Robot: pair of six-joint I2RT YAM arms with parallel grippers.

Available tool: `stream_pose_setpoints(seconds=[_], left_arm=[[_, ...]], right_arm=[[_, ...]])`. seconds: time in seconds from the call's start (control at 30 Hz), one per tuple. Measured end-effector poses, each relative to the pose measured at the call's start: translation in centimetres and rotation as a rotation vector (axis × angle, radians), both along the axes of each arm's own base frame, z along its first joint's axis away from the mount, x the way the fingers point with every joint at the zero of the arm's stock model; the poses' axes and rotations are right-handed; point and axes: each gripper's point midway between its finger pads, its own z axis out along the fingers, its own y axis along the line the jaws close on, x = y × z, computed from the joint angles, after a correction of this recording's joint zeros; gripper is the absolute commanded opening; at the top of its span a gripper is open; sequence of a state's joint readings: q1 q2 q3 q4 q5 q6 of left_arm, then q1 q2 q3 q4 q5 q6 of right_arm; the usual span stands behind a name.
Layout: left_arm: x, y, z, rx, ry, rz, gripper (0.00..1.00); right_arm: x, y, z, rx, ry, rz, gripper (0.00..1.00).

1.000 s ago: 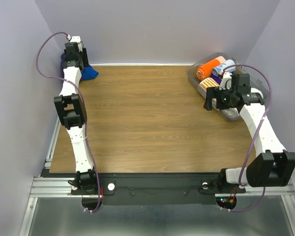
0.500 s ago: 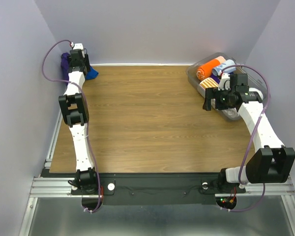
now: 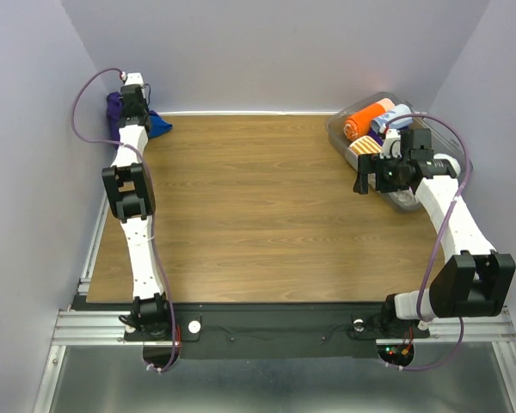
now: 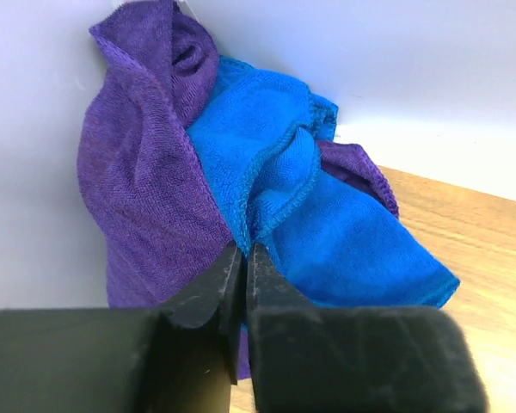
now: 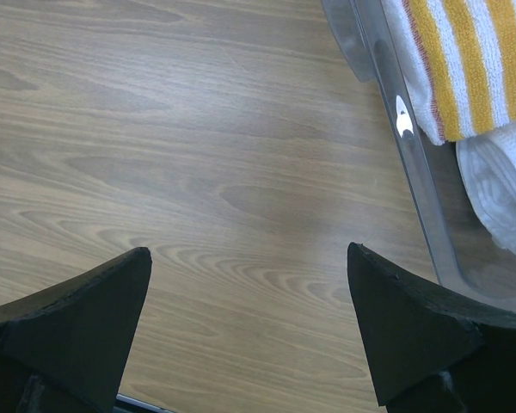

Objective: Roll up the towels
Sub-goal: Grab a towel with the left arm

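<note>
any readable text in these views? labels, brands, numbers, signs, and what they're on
None can be read.
The blue towel and the purple towel are plain, with no tag in view.
The clear bin and the striped roll carry no print; the white spot on the bin wall is glare.
If there are markings on the arms, they are too small to tell.

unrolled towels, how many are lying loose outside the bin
2, bunched together in the far left corner of the table: the purple towel pressed into the corner, the blue towel draped against its right side. Another could be hidden under the pile.
</note>
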State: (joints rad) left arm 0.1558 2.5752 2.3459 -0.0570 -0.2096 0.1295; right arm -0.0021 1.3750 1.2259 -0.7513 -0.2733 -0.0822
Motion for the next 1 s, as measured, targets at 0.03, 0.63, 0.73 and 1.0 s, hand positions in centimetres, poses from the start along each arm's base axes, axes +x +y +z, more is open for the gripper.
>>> stream_pose_setpoints(seconds=[0.03, 0.63, 0.73, 1.0], left_arm=[[0.0, 0.0, 0.4, -0.007, -0.006, -0.005, 0.09], [-6.3, 1.5, 24.9, -0.224, -0.411, -0.218, 0.00], [-6.3, 3.1, 20.8, -0.265, -0.335, -0.216, 0.00], [-6.8, 4.9, 4.3, -0.411, -0.001, -0.177, 0.94]], right_arm=[[0.0, 0.0, 0.0, 0.001, 0.000, 0.001, 1.00], [-0.5, 0.9, -0.2, 0.044, 0.012, 0.034, 1.00], [-0.5, 1.0, -0.2, 0.046, 0.012, 0.036, 1.00], [-0.5, 1.0, -0.2, 0.049, 0.012, 0.038, 1.00]])
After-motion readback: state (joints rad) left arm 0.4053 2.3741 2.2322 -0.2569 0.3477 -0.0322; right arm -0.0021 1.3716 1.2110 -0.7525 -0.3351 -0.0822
